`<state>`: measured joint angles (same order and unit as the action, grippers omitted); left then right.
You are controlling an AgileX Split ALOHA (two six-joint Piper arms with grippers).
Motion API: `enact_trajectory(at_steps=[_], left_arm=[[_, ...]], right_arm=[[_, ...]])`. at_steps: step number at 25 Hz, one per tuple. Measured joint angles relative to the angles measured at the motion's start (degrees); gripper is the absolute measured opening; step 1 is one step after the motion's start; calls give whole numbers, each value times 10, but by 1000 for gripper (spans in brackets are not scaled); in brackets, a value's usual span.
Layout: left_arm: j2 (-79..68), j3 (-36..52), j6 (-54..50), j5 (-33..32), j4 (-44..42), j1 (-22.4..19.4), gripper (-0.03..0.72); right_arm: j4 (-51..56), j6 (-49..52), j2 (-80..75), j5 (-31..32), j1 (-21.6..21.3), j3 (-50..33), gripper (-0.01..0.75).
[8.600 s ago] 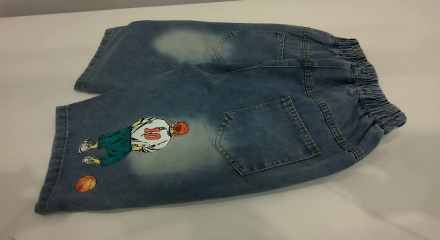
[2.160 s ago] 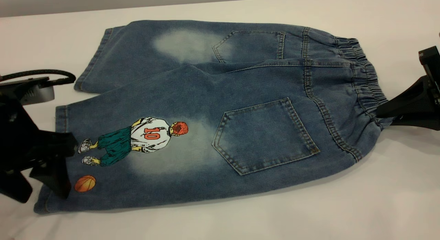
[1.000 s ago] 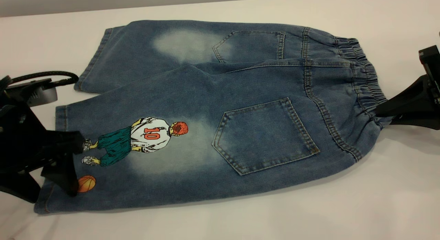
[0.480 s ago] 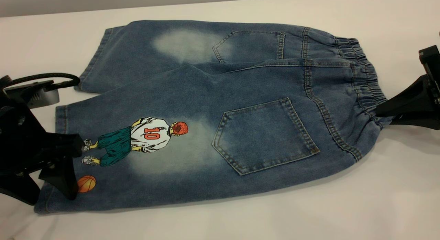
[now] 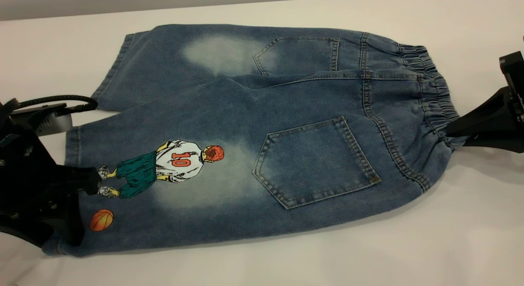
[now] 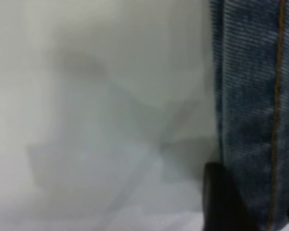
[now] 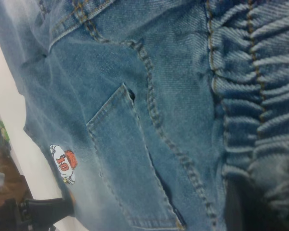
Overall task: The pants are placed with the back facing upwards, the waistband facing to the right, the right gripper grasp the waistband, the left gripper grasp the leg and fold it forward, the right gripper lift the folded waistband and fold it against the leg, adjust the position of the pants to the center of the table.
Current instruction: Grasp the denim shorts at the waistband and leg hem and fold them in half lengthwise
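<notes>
1. Two grippers, one garment: my left gripper point(image 5: 75, 204) sits at the hem point(image 5: 71, 155) of the near leg, and my right gripper point(image 5: 454, 132) sits at the near end of the elastic waistband point(image 5: 434, 97), with the denim pants point(image 5: 262, 134) stretched between them on the white table point(image 5: 368, 253).

2. The pants lie back-side up, their long axis running from my left fingers to my right ones; the printed basketball player point(image 5: 163, 165) and ball point(image 5: 101, 219) sit just beside my left grip, the back pocket point(image 5: 315, 161) nearer my right.

3. My left fingers point(image 6: 226, 202) are still closing on the hem edge, one dark pad against the denim in the wrist view. My right fingers are closed on the gathered waistband, which bunches into them.

4. The far leg point(image 5: 184, 60) lies flat beyond the near one, away from both grips, so I judge the fold must carry the near half across the long axis and over it.

5. Each end of the near half is already held, or about to be held, by the arm closest to it; neither needs to reach across.

6. The risk I see: unequal lift at the two ends would skew the crease along that axis.
</notes>
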<state>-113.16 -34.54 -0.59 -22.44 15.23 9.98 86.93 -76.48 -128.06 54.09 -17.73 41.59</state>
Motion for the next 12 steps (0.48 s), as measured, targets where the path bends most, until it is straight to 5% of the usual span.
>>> enact_trajectory(at_steps=[7, 12], left_arm=[[3, 1, 19, 8, 6, 0, 115], [36, 2, 33, 27, 4, 0, 91]], right_arm=[[0, -2, 0, 0, 0, 0, 35], [0, -12, 1, 0, 0, 0, 31]])
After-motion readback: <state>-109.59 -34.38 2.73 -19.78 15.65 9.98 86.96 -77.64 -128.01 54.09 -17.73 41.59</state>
